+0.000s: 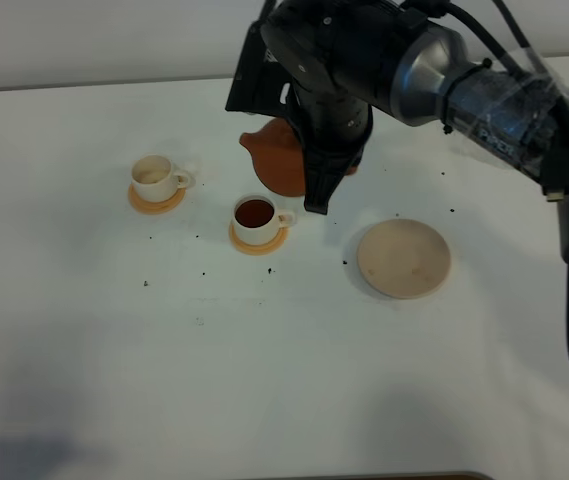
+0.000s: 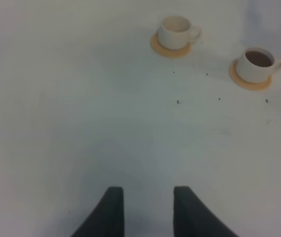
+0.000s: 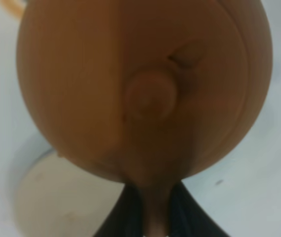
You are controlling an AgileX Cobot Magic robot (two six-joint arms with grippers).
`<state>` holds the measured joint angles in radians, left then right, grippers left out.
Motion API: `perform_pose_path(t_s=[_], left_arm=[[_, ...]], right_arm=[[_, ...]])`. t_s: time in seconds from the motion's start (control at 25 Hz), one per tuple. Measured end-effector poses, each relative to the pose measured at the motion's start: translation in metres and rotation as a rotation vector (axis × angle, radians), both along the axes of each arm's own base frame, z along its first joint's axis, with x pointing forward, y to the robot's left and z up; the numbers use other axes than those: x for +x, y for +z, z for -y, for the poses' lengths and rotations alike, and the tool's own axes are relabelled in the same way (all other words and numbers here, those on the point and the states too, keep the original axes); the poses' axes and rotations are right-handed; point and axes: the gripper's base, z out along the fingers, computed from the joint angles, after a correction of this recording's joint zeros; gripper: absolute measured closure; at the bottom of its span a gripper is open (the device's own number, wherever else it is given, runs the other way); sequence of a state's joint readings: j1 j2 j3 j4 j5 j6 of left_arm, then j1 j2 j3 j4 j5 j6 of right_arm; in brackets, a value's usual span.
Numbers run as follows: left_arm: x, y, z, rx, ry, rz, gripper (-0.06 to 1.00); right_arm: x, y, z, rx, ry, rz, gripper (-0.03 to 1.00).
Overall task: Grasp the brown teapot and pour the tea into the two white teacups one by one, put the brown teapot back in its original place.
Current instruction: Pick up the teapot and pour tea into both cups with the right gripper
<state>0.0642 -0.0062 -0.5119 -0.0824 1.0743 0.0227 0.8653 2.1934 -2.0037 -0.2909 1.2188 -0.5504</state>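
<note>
The brown teapot (image 1: 276, 158) hangs tilted above the table, its spout towards the cups. My right gripper (image 1: 318, 196) is shut on its handle; in the right wrist view the brown teapot (image 3: 145, 89) fills the frame, its handle pinched in the right gripper (image 3: 152, 217). One white teacup (image 1: 256, 217) holds dark tea; the other white teacup (image 1: 154, 177) further left looks empty. Both stand on small orange coasters. The pale beige saucer (image 1: 404, 258) lies bare to the right. The left gripper (image 2: 147, 212) hovers open over bare table, well short of the cups (image 2: 176, 30) (image 2: 257, 63).
Small dark specks dot the white tabletop (image 1: 214, 350) around the cups and saucer. The right arm's bulky body (image 1: 464, 80) reaches in from the upper right above the teapot. An orange coaster (image 1: 156, 200) sits under each cup.
</note>
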Motion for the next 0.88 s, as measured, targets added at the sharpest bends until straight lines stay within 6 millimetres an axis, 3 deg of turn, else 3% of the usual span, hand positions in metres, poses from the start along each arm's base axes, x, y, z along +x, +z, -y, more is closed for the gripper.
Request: perform_pose_path(t_s=[0.28,0.52,0.76,0.88], left_arm=[[0.000,0.000,0.000,0.000,0.000,0.000,0.69],[0.000,0.000,0.000,0.000,0.000,0.000,0.69],[0.000,0.000,0.000,0.000,0.000,0.000,0.69],[0.000,0.000,0.000,0.000,0.000,0.000,0.69]], right_arm=[[-0.023,-0.017,0.011,0.033,-0.093,-0.174,0.88],[-0.030,-0.026,0.011,0.062,-0.146,-0.248,0.88],[-0.036,-0.054,0.017,0.044,-0.174,-0.275,0.88],[-0.036,-0.058,0.017,0.050,-0.172,-0.272,0.88]])
